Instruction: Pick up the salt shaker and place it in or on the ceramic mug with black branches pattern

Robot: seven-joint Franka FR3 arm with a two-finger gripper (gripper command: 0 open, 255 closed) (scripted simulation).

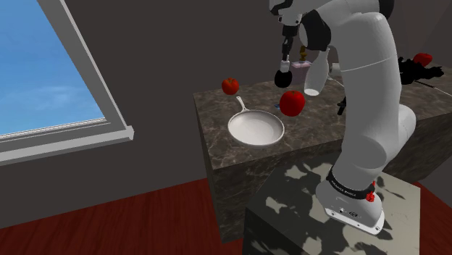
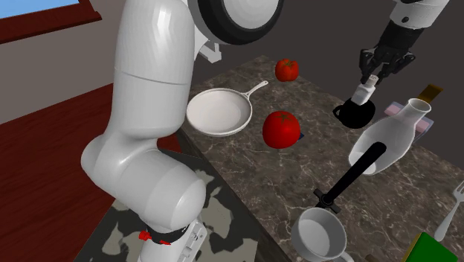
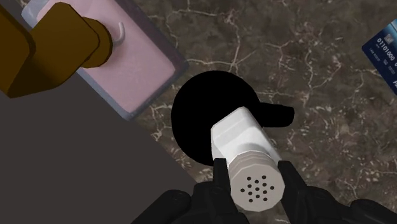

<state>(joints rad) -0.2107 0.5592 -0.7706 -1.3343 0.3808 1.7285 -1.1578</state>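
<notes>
Boxy white salt shaker [image 3: 245,147] in gripper [image 3: 254,186] over round black mug [image 3: 196,121]

Dim room overall, flat rendered light. The window [image 1: 43,65] at the shoulder view's left is the brightest patch, sky blue. Grey walls [image 1: 166,43] sit dark. White arm [image 1: 369,94] softly shaded along its edges. Blotchy dark shadows across the stand top [image 1: 290,195]. The mug [image 3: 191,121] reads pure black, unshaded.
</notes>
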